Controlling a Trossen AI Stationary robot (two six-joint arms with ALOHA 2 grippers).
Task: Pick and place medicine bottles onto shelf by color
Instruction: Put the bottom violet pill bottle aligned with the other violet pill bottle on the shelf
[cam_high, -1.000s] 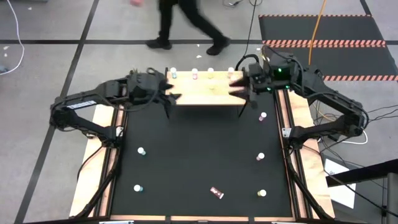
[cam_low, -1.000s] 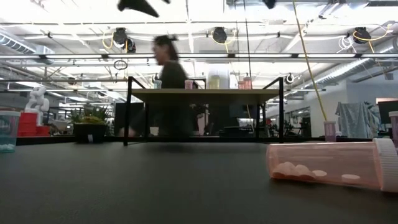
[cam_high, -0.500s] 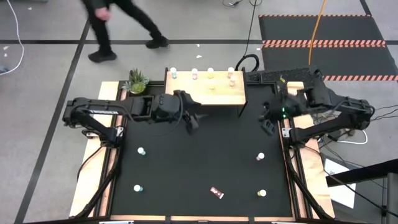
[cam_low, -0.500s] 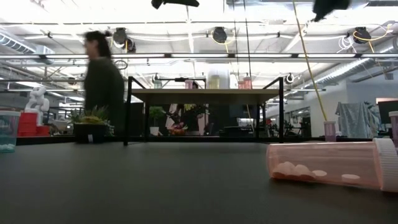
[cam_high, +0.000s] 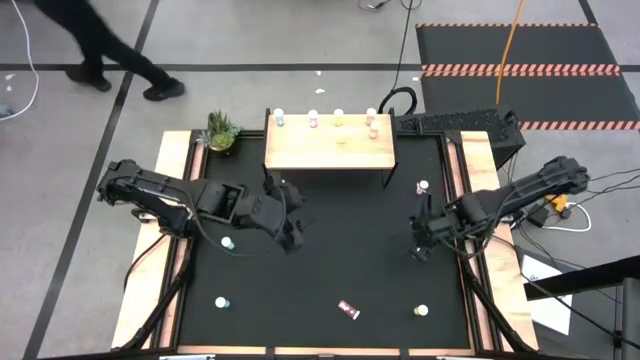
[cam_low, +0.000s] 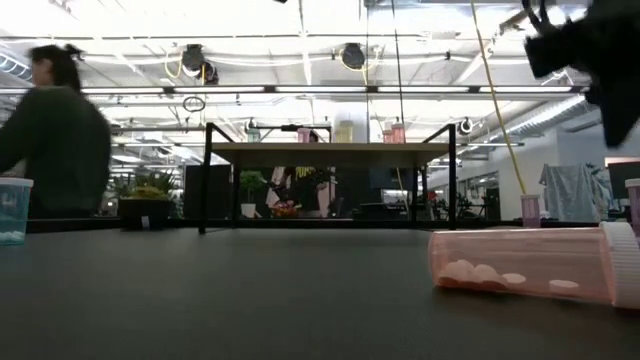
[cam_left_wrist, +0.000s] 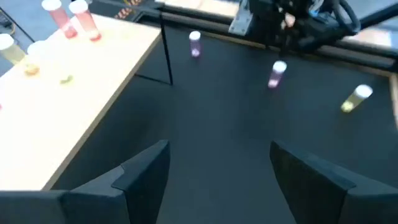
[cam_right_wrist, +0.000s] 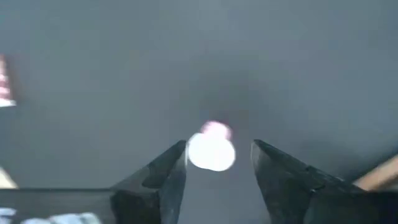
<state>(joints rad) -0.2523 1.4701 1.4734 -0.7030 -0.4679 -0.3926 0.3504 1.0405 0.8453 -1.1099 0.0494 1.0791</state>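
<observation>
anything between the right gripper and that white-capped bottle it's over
Nothing visible. In the right wrist view the right gripper has open fingers on either side of the white-capped bottle, which stands on bare black mat, with nothing in the gap between them.

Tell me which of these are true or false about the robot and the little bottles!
1. The right gripper is open with a white-capped pink bottle between its fingers. True.
2. The left gripper is holding a bottle. False: it is open and empty, over the black table.
3. The wooden shelf has no bottles on it. False: several small bottles stand along its far edge.
4. A pink bottle lying on its side has pills inside. True.
5. The green potted plant stands on top of the shelf. False: it sits beside the shelf, off its left corner.
</observation>
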